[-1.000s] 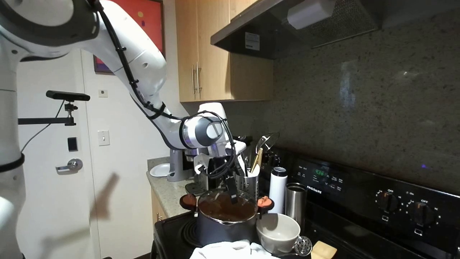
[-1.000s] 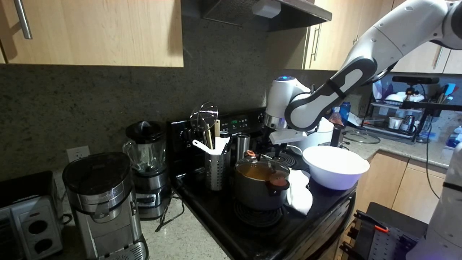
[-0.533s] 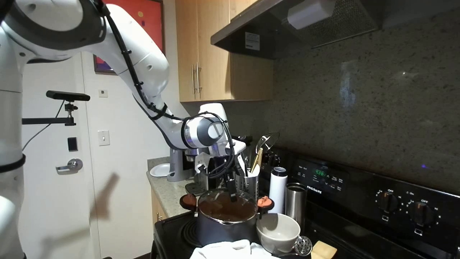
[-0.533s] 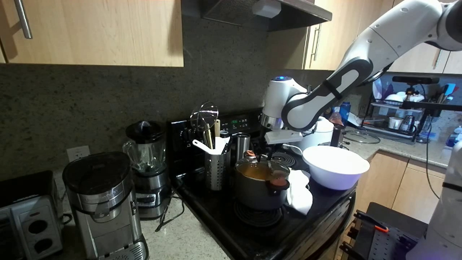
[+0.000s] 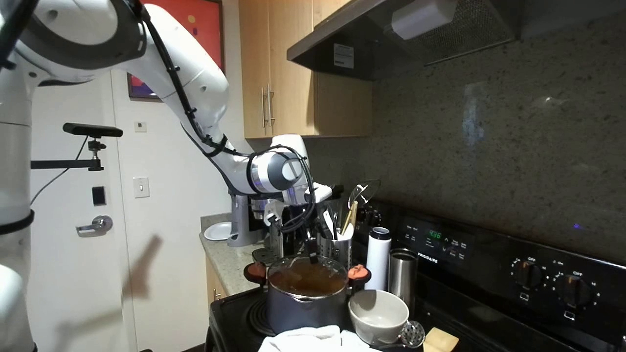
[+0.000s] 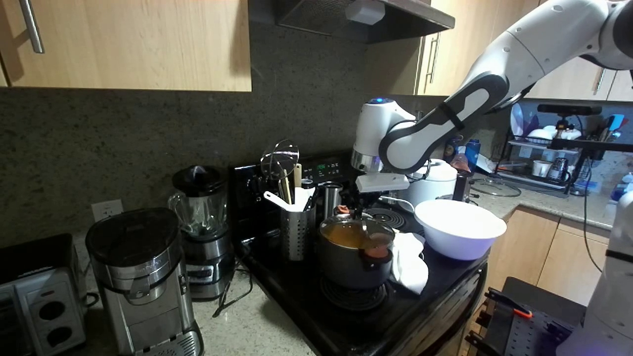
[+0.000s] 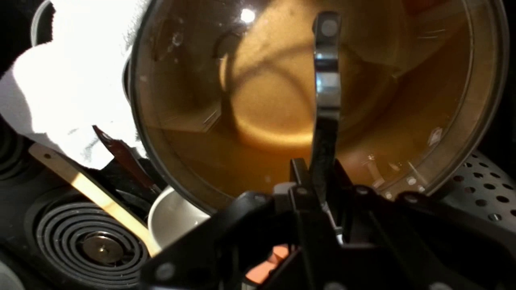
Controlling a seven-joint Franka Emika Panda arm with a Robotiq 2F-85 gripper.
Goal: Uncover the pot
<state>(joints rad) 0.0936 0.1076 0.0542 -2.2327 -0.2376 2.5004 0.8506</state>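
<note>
Clamped onto the lid handle (image 7: 327,84) with fingers (image 7: 299,172) either side of its long axis, above the pot (image 6: 352,267) just beside the pale bowl (image 5: 377,330). Probably best lifted straight up.

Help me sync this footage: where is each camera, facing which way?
Exterior view: beside the control panel, facing past the pot toward a door; arm and pincer show.
Exterior view: above the counter, facing past the pot toward a white basin; arm, pincer show.
Wrist view: above the glass lid, facing down; pincer shows, arm doesn't.
Both exterior views share the pot.
</note>
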